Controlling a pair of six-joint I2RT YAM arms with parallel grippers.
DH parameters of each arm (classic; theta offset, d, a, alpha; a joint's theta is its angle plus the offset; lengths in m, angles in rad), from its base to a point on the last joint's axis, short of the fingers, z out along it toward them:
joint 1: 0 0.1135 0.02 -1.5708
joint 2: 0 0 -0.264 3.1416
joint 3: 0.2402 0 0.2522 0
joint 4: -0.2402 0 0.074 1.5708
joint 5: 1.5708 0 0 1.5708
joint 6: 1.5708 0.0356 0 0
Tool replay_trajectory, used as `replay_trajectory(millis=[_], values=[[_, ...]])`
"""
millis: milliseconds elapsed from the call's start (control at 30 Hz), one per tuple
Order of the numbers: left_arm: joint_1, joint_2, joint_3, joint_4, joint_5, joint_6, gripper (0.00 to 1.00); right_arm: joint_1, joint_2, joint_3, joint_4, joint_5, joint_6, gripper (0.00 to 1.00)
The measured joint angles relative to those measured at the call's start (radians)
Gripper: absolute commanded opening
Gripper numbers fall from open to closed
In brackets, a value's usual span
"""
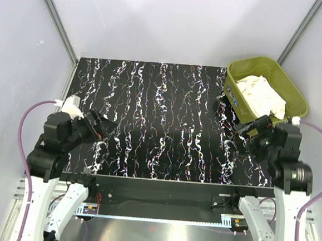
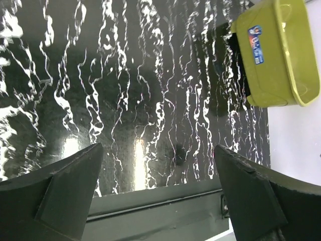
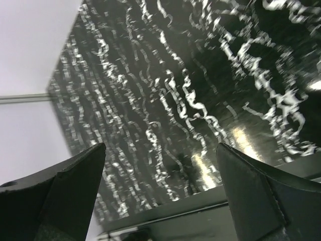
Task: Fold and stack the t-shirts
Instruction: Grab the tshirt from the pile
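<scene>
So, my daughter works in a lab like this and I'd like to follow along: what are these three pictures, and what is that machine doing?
These are three views of one moment. The overhead picture shows two robot arms bolted at the near edge of a black marbled table. The left gripper and right gripper each end in two jaws, and both stand open and hold nothing. The other two pictures come from small cameras on the wrists: the dark wedges at the bottom, like the left arm's fingers, are the jaws seen from behind. At the table's far right corner sits an olive-green bin with a crumpled pale cloth inside, seemingly a t-shirt waiting to be folded. Nothing has been taken out yet.
</scene>
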Motion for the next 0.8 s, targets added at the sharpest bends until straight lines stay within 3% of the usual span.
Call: replay_trajectory(millis=[300,600,800], values=[[-0.001,0.006,0.14,-0.049,0.179,0.159,0.99,0.0,0.324,0.244,0.032,0.034,-0.153,1.0],[-0.069,0.0,0.161,-0.097,0.24,0.27,0.98,-0.057,0.777,0.484,0.198,0.35,-0.243,0.9],[-0.092,0.0,0.161,-0.111,0.249,0.316,0.87,-0.194,1.124,0.646,0.327,0.5,-0.316,0.88]])
